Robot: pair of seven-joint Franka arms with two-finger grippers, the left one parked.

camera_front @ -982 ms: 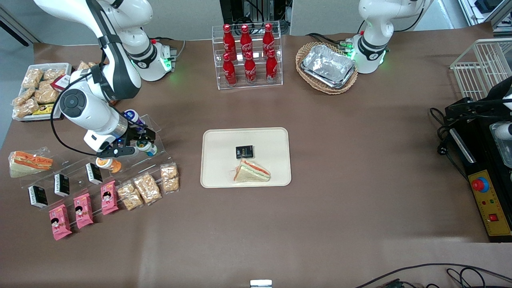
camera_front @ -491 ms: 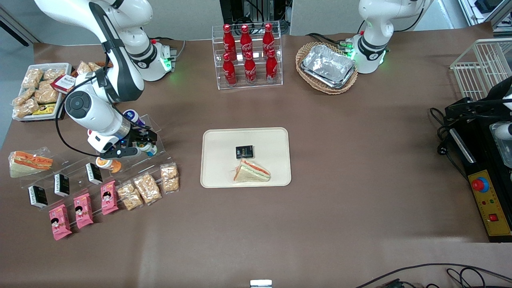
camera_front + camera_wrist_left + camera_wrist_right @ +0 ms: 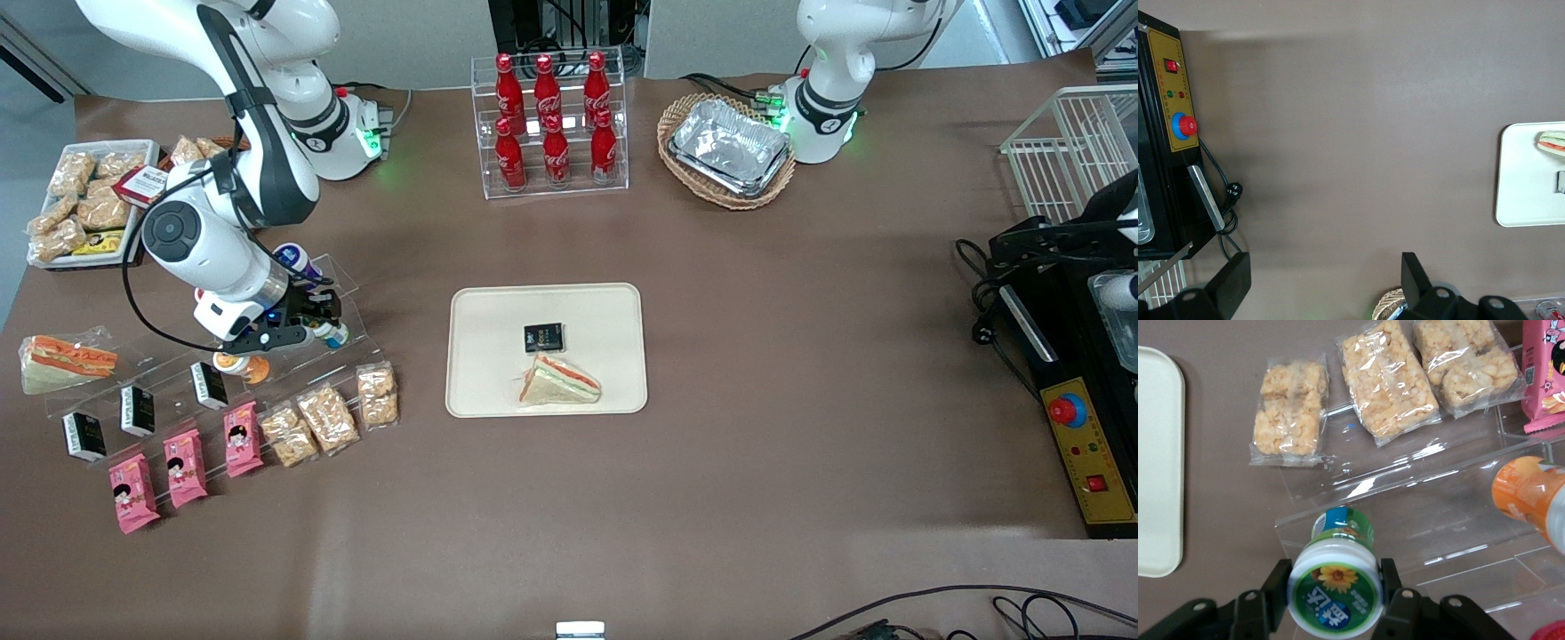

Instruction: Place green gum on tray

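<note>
The green gum [image 3: 1335, 590] is a white canister with a green-rimmed lid bearing a yellow flower. It stands on a clear acrylic stand [image 3: 1418, 520]. My gripper [image 3: 1333, 573] is shut on it, one black finger pressed against each side of the lid. In the front view the gripper [image 3: 322, 324] and the green gum [image 3: 335, 334] are at the working arm's end of the table. The cream tray [image 3: 498, 311] lies mid-table holding a sandwich [image 3: 560, 382] and a small black packet [image 3: 543, 338]. The tray's rim [image 3: 1158, 453] also shows in the right wrist view.
An orange-lidded canister [image 3: 1528, 493] lies on the same stand beside the gum, and a blue-lidded one [image 3: 293, 260] sits farther from the front camera. Wrapped rice crackers [image 3: 1385, 380], pink packets [image 3: 187, 467] and black boxes [image 3: 138, 409] lie nearer the front camera. Cola bottles [image 3: 551, 124] stand at the back.
The arm's wrist and elbow shifted slightly over the first half second. The gripper has hardly moved since, and the gum stays on the stand.
</note>
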